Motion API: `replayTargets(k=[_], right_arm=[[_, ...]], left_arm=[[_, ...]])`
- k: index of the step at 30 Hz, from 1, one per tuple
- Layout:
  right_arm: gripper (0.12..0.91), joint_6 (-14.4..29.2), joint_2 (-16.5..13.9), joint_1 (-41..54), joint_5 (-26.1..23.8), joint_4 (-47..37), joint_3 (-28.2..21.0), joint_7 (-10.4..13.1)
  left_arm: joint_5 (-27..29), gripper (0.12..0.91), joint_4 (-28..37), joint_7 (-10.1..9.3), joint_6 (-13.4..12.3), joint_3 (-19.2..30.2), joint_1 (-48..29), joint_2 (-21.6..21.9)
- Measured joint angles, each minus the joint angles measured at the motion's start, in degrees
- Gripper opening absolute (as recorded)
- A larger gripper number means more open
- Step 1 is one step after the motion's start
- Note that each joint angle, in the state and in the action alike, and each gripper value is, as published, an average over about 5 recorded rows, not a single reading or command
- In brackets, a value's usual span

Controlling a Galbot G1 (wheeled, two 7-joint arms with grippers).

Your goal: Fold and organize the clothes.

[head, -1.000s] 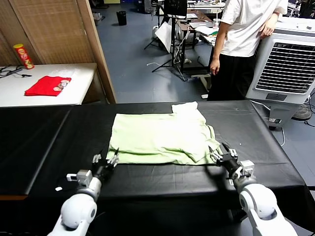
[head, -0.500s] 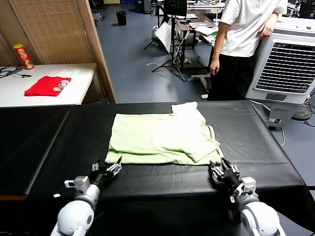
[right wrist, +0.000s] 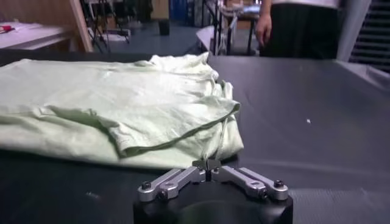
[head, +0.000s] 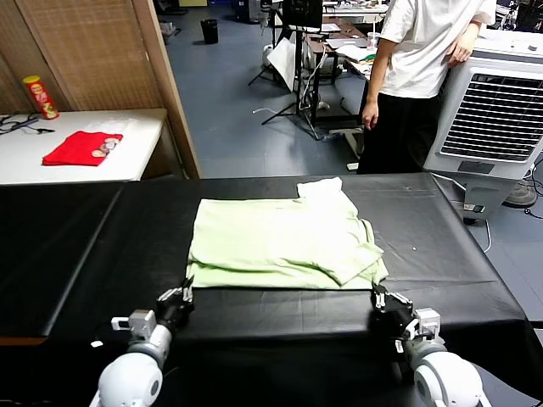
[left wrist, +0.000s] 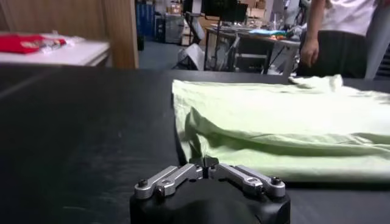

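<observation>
Left pincer (head: 185, 292) is closing on the near-left corner of the shirt (head: 276, 237), low over the black worktop; its wrist view shows the fingertips (left wrist: 206, 163) pressed together right at the hem. The pale green shirt lies flat in the middle of the worktop, its near edge doubled over into a long fold and its collar end pointing away toward the far side. On the right side one sleeve flap lies turned in over the body, which looks like a first fold already laid. Right pincer (head: 379, 298) mirrors the left, clenched on the near-right corner of the fabric.
</observation>
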Motion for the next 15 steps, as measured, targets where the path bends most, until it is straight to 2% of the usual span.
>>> replayTargets(k=[9,12,15], right_arm=[[0.132,-0.4,0.7,-6.5,-1.4,5.3,1.2,0.1],[0.228,-0.4,0.6,-7.9,-2.2,7.0,1.7,-0.2],[0.388,-0.8,0.6,-9.1,-2.3,8.9,2.3,-0.2]], left_arm=[[0.7,0.131,-6.4,-0.01,-0.3,-2.3,9.2,2.0],[0.7,0.134,-7.8,-0.32,0.0,-2.6,11.4,1.8],[0.6,0.208,-9.3,-0.89,0.5,-3.0,13.2,1.5]])
